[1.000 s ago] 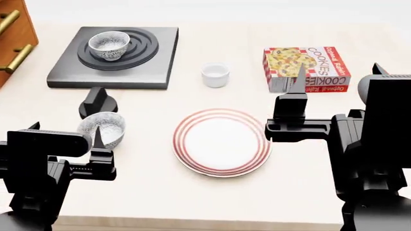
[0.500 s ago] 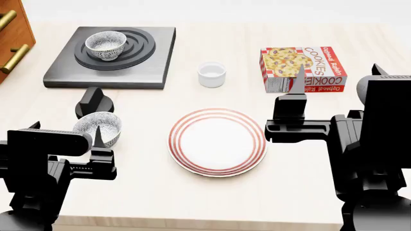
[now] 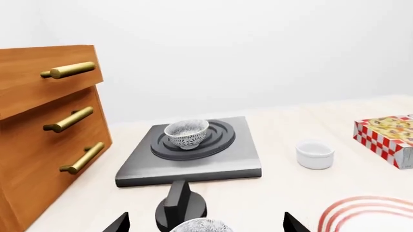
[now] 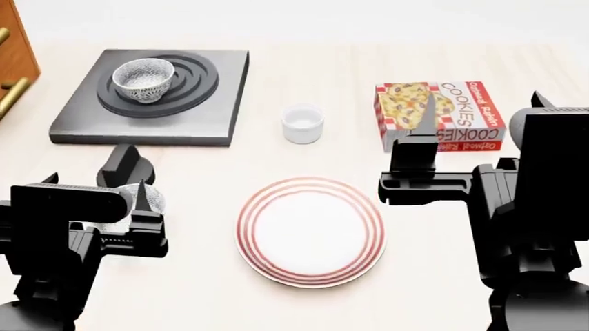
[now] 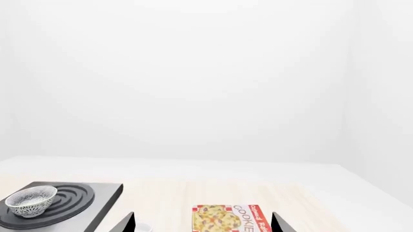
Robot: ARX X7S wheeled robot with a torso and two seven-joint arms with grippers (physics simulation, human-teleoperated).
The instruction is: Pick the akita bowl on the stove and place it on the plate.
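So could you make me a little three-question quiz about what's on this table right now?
1. True or false: the akita bowl sits on the stove.
2. Which lies nearest the plate? A) white cup B) cookie box C) wooden drawers
3. Fill in: a second patterned bowl is half hidden behind the ____ arm.

Key
1. True; it rests on the burner rings.
2. A.
3. Left. Neither the left gripper nor the right gripper holds anything; both sets of jaws stand open.
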